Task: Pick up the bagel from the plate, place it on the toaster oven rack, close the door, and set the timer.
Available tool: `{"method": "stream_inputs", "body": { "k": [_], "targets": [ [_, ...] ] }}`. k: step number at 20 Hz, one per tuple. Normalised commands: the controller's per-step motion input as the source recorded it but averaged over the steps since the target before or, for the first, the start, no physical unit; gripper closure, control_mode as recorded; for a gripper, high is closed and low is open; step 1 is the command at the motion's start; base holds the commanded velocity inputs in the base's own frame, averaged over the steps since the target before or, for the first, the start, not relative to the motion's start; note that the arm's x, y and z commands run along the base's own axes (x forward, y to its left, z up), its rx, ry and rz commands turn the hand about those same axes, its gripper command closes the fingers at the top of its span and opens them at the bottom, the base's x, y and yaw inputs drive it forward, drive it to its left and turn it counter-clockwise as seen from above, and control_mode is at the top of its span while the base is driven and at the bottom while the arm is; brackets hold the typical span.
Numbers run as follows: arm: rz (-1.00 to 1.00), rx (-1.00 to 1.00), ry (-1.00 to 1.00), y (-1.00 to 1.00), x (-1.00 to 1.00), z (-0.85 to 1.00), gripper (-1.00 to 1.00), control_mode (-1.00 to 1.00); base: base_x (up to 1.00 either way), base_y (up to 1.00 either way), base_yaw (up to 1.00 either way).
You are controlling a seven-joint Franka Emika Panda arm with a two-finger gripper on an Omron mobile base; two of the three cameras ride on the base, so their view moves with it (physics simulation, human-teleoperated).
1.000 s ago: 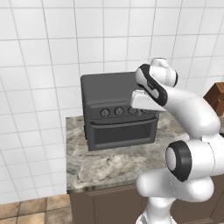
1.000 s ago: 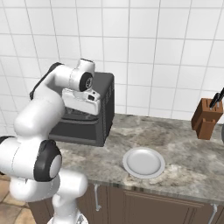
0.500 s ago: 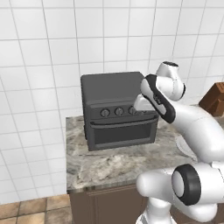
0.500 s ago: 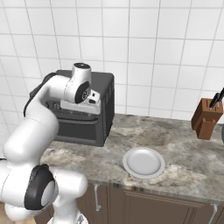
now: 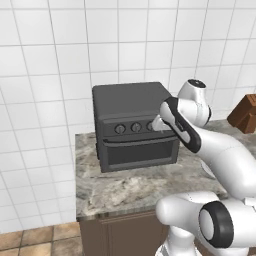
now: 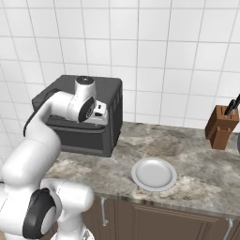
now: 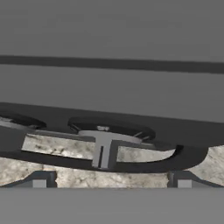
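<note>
White tiled wall, stone counter (image 6: 197, 154). The toaster oven (image 5: 132, 125) stands at the counter's left end, its door (image 5: 141, 151) shut. The plate (image 6: 154, 174) lies bare near the front edge; the bagel cannot be seen, presumably inside the oven. The gripper (image 7: 111, 183) hangs at the knob row with fingers spread wide, holding nothing. Judged step: setting the timer. Next: centre on the knob (image 7: 105, 133), close, turn.

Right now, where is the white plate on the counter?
In the right base view the plate lies near the counter's front edge, right of the toaster oven and left of the knife block.
</note>
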Motion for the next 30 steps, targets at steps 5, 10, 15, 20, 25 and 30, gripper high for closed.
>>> {"method": "stream_inputs", "body": {
  "k": [5, 10, 15, 20, 25, 30],
  "targets": [
    [0.0, 0.0, 0.0, 0.0, 0.35, 0.0, -1.0, -1.0, 0.0, 0.0, 0.0],
    [0.0, 0.0, -0.03, 0.0, 0.27, 0.0, -1.0, -1.0, 0.0, 0.0, 0.0],
    [0.0, 0.0, -0.18, 0.0, 0.02, 0.0, -1.0, -1.0, 0.0, 0.0, 0.0],
    [0.0, 0.0, -0.25, 0.0, 0.0, 0.03, -1.0, -1.0, 0.0, 0.0, 0.0],
    [0.0, 0.0, -0.12, 0.0, 0.07, 0.05, -1.0, -1.0, 0.0, 0.0, 0.0],
    [-0.02, 0.0, -0.01, 0.0, 0.29, 0.0, -1.0, -1.0, 0.0, 0.0, 0.0]
  ]
}}
